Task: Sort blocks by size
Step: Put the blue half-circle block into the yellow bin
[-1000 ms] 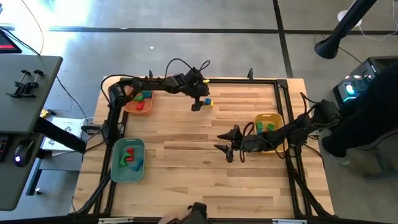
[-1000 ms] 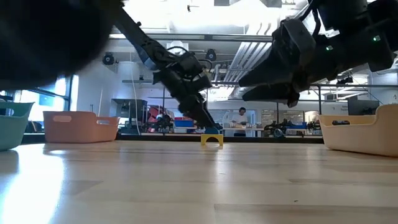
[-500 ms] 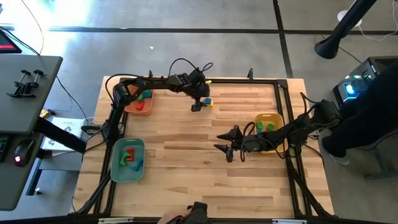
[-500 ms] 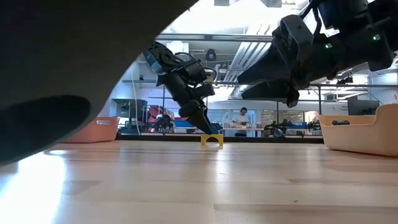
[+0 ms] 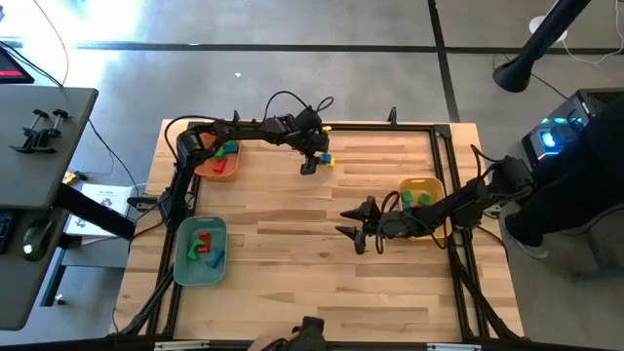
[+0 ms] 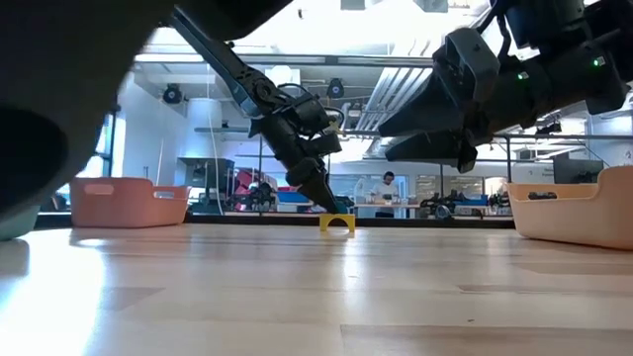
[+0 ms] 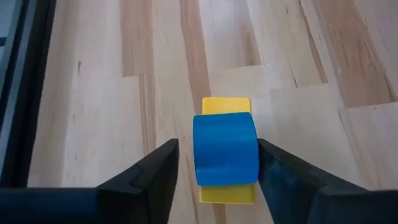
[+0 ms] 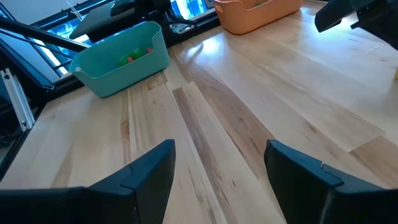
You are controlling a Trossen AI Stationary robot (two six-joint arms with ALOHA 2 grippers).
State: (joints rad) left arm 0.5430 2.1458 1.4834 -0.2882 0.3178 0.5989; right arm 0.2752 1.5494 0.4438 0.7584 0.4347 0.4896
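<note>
A blue block (image 7: pixel 225 149) lies on top of a yellow arch block (image 7: pixel 227 104) at the table's far middle; the pair also shows in the high view (image 5: pixel 327 158). The yellow block (image 6: pixel 336 222) stands on its two feet on the table. My left gripper (image 7: pixel 217 171) is open, tilted down over the pair, one finger on each side of the blue block; it also shows in the high view (image 5: pixel 310 164). My right gripper (image 5: pixel 351 223) is open and empty above the table's middle, right of centre. My left gripper's fingers stand on either side of the blue block, coming from above at a slant. One finger (image 7: pixel 277 168) lies close against the block's side (image 7: pixel 254 149). I cannot tell whether it touches; the other finger stands clear.
An orange tray (image 5: pixel 203 168) with blocks stands at the far left, a teal tray (image 5: pixel 181 255) with red, green and blue blocks at the near left, and a yellow tray (image 5: pixel 421 182) with green and blue blocks at the right. A person (image 5: pixel 575 185) stands beyond the right edge.
My left arm's rear links have shifted a little, while its gripper has stayed at the blue and yellow blocks. The blocks have not moved.
</note>
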